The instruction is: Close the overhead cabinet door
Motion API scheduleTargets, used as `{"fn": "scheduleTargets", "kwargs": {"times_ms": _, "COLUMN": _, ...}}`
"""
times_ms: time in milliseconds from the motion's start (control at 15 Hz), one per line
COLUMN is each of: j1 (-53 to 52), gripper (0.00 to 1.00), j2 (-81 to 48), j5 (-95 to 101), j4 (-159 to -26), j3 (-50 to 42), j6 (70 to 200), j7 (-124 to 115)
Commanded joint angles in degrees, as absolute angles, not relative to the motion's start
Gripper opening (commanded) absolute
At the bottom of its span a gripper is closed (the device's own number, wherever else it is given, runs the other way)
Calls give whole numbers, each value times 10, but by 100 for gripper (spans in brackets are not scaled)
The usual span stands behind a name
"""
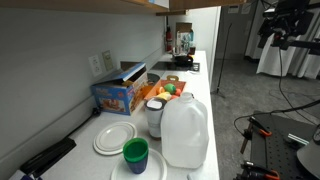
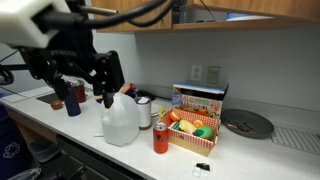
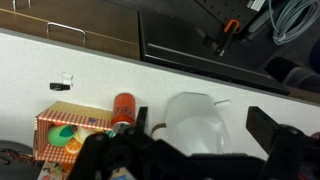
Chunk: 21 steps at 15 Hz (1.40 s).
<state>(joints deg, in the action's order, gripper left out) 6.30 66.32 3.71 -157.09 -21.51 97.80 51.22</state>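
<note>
Above the white table (image 2: 255,150), beside a translucent plastic jug (image 2: 120,120), the black claw (image 2: 90,93) hangs wide and empty, probably because a push needs no grip, while the light tan wooden overhead cabinet door (image 1: 205,9) juts open higher up.

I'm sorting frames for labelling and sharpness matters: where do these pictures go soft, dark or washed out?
In an exterior view the gripper sits close to the lens, dark and soft-edged; in the wrist view it is a blurred black mass along the bottom, and the milk jug looks washed out.
</note>
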Motion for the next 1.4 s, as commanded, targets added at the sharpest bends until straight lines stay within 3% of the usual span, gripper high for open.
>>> {"fn": "scheduleTargets", "kwargs": {"times_ms": 0, "j1": 55, "gripper": 100, "j2": 740, "j5": 29, "j4": -1589, "j3": -232, "j6": 987, "j7": 533}}
{"fn": "scheduleTargets", "kwargs": {"times_ms": 1333, "j1": -28, "gripper": 100, "j2": 775, "j5": -72, "j4": -1574, "j3": -293, "j6": 1379, "j7": 521}}
